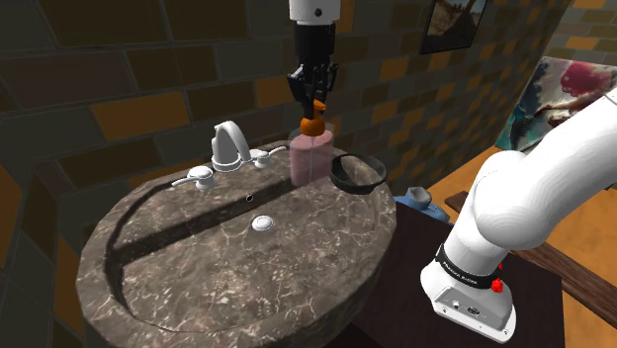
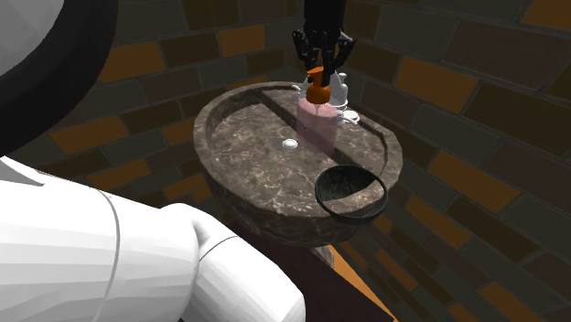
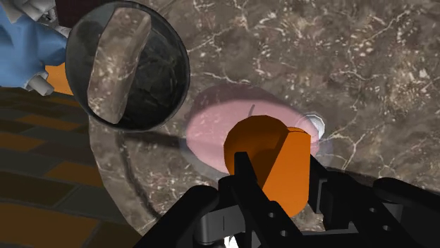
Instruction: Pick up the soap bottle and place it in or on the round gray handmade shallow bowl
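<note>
The soap bottle [image 1: 314, 158] is translucent pink with an orange pump top [image 3: 268, 162]. It stays upright at the back rim of the stone sink [image 1: 198, 282]. My gripper [image 1: 314, 99] comes straight down onto it and is shut on the orange top, with a finger [image 3: 243, 176] on either side. In the second exterior view the gripper [image 2: 317, 66] holds the bottle [image 2: 318, 123] over the basin's far edge. I cannot tell if its base touches the stone. The dark round shallow bowl [image 1: 338, 179] sits on the sink rim just beside the bottle, also seen as the bowl [image 2: 322, 194] and the bowl [image 3: 151, 84].
A silver faucet [image 1: 229, 146] with two lever handles [image 1: 198, 178] stands at the sink's back edge in the shoulder view's left. The drain [image 1: 262, 222] lies mid-basin. A blue object [image 1: 420, 198] rests beyond the bowl. Brick walls close in behind.
</note>
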`<state>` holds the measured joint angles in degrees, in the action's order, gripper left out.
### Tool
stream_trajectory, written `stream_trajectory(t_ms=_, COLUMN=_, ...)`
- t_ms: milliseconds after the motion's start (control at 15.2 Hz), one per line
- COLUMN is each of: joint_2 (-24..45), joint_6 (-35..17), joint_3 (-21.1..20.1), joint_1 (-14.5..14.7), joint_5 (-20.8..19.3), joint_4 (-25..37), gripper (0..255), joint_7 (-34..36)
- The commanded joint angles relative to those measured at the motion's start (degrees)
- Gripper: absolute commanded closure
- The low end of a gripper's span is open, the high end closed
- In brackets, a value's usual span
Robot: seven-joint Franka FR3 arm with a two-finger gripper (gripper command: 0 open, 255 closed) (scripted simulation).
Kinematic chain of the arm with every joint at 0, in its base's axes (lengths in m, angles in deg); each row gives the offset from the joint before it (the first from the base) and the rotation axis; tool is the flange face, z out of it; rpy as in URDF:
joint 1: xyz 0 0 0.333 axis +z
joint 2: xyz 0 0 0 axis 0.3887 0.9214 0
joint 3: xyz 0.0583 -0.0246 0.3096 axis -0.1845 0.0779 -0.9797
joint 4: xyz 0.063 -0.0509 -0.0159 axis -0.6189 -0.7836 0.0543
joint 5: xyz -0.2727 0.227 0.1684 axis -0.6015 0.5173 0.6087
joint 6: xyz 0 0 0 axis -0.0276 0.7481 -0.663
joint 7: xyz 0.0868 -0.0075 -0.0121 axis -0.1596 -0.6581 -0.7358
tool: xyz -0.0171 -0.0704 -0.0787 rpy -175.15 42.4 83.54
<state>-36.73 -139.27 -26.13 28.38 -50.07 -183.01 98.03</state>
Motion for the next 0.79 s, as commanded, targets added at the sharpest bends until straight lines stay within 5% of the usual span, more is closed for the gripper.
stream_trajectory(t_ms=0, joint_2=0.09, joint_6=1.58, joint_3=0.05, joint_1=-0.03, joint_5=-0.05, joint_4=1.68, gripper=255, joint_7=0.00)
stream_trajectory(t_ms=726, joint_2=0.01, joint_6=9.86, joint_3=1.93, joint_1=-0.84, joint_5=-0.88, joint_4=9.83, gripper=255, joint_7=-2.21)
